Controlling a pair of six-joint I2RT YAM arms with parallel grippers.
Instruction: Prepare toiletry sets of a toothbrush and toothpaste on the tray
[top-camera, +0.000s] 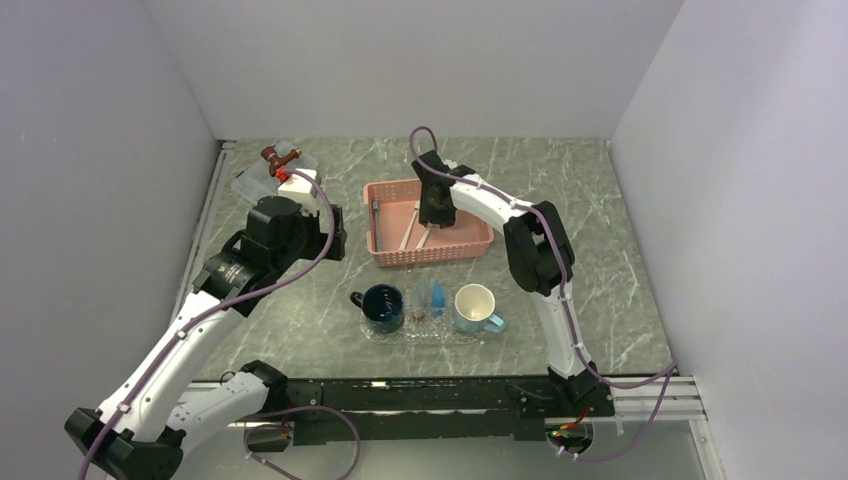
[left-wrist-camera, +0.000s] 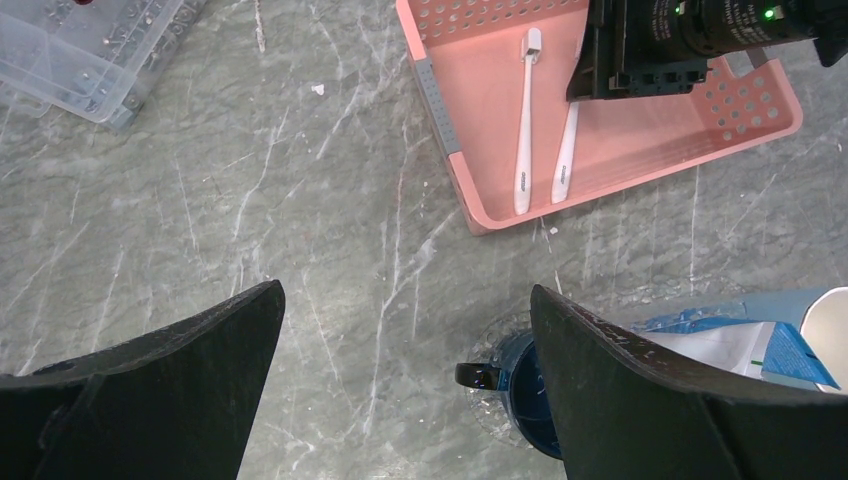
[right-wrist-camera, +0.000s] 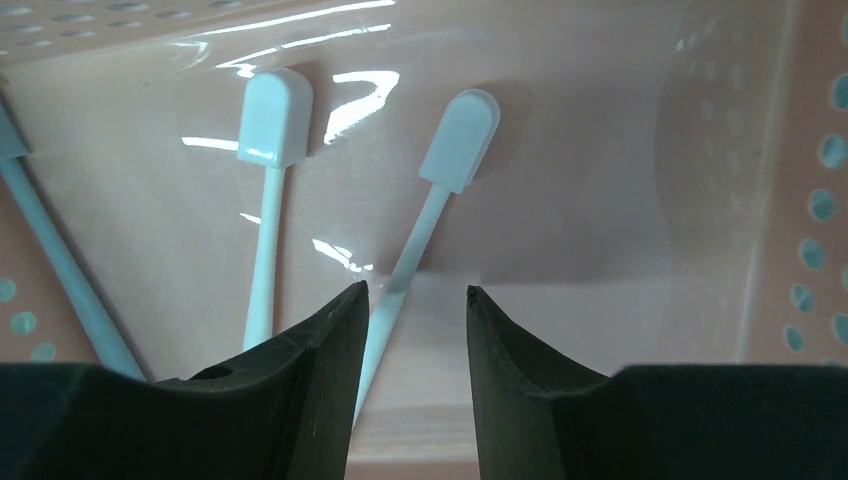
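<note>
Two whitish toothbrushes (left-wrist-camera: 523, 120) (left-wrist-camera: 566, 150) lie in the pink basket (top-camera: 384, 250). In the right wrist view they show side by side (right-wrist-camera: 268, 200) (right-wrist-camera: 440, 190), heads away from me. My right gripper (right-wrist-camera: 415, 290) is open low inside the basket, and the right toothbrush's handle runs between its jaws close to the left finger. It also shows in the top view (top-camera: 437, 210). Two blue toothpaste tubes (top-camera: 430, 297) lie on the clear tray (top-camera: 430, 333) between two mugs. My left gripper (left-wrist-camera: 405, 290) is open and empty above the bare table, left of the tray.
A dark blue mug (top-camera: 383, 308) and a white mug (top-camera: 477, 308) stand on the tray's ends. A clear lidded box (top-camera: 262, 180) with a red-brown object on it sits at the back left. A grey toothbrush lies along the basket's left wall.
</note>
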